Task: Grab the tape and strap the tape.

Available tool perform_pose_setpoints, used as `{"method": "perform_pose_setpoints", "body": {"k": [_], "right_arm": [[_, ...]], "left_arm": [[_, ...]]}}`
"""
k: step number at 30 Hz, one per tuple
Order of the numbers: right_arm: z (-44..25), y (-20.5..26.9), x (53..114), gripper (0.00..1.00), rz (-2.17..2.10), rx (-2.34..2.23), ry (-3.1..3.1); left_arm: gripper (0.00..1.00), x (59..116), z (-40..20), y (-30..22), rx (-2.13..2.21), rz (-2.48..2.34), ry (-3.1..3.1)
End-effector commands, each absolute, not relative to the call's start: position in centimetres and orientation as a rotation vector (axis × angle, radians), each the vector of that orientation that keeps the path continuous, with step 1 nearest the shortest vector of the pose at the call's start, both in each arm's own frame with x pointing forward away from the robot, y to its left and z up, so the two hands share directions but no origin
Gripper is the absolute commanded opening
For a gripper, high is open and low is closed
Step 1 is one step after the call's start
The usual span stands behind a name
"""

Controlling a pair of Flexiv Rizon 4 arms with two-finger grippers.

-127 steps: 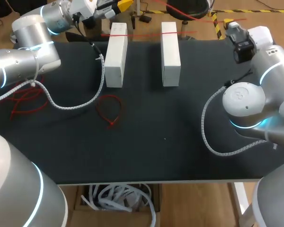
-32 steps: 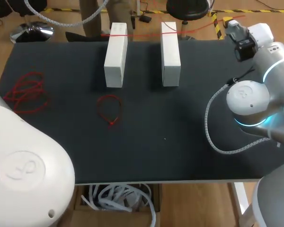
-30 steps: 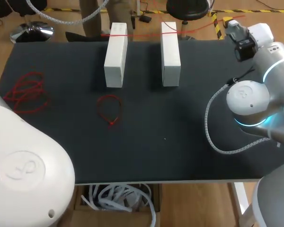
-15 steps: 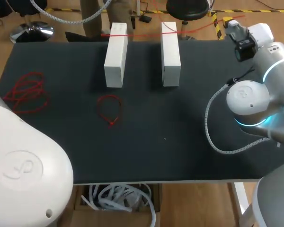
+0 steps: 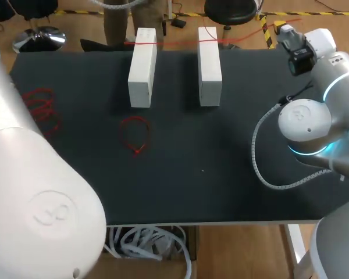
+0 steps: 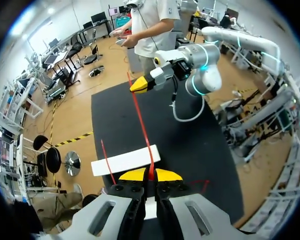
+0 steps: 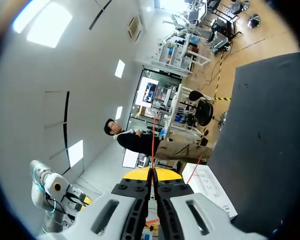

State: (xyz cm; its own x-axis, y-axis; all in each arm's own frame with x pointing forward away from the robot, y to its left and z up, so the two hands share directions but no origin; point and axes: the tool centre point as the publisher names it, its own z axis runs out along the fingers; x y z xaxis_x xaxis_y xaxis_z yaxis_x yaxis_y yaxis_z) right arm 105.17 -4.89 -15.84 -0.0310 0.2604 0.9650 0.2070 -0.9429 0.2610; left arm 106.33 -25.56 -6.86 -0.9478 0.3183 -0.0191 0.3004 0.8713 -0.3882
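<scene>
- My left gripper point(image 6: 150, 175) is pinched fully closed, with the red tape point(image 6: 140, 120) caught between its yellow tips.
- My right gripper point(image 7: 152, 174) is closed just as tightly on the same strand, which runs straight out from between its fingers.
- The tape is stretched between the two grippers. A separate red strand crosses the far ends of the two white blocks point(image 5: 142, 67) at the back of the table point(image 5: 221, 174).
- Risk: each grip is only a fingertip pinch on a thin strand. If I pull the arms apart too hard, I expect it to slide out of one side.
- Risk: the separate strand lies over the blocks, so a sideways or downward tug on it could drag or tip them.
- Risk: too much slack could let the strand slip off a block end.
- The left wrist view shows the whole span, from my fingers to the right gripper. The head view misses my left gripper entirely, because it is beyond the top edge of the picture.
- The head view shows the spare red loop point(image 5: 134, 135) and red tangle point(image 5: 41, 107) lying nearer me.
</scene>
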Motion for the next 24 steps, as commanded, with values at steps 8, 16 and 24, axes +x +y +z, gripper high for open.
{"method": "perform_pose_setpoints", "body": {"k": [8, 16, 24], "right_arm": [[-15.8, -5.0, 105.2, 0.00, 2.169, 2.160, 0.526], [-15.8, -5.0, 105.2, 0.00, 2.169, 2.160, 0.526], [-15.8, -5.0, 105.2, 0.00, 2.169, 2.160, 0.526]], "left_arm": [[0.00, 105.7, -6.6, -24.9, -0.307, 0.444, -3.107], [0.00, 104.8, -7.7, -25.3, -0.267, 0.397, -3.146], [0.00, 104.4, -9.7, -24.8, -0.228, 0.325, -3.138]]}}
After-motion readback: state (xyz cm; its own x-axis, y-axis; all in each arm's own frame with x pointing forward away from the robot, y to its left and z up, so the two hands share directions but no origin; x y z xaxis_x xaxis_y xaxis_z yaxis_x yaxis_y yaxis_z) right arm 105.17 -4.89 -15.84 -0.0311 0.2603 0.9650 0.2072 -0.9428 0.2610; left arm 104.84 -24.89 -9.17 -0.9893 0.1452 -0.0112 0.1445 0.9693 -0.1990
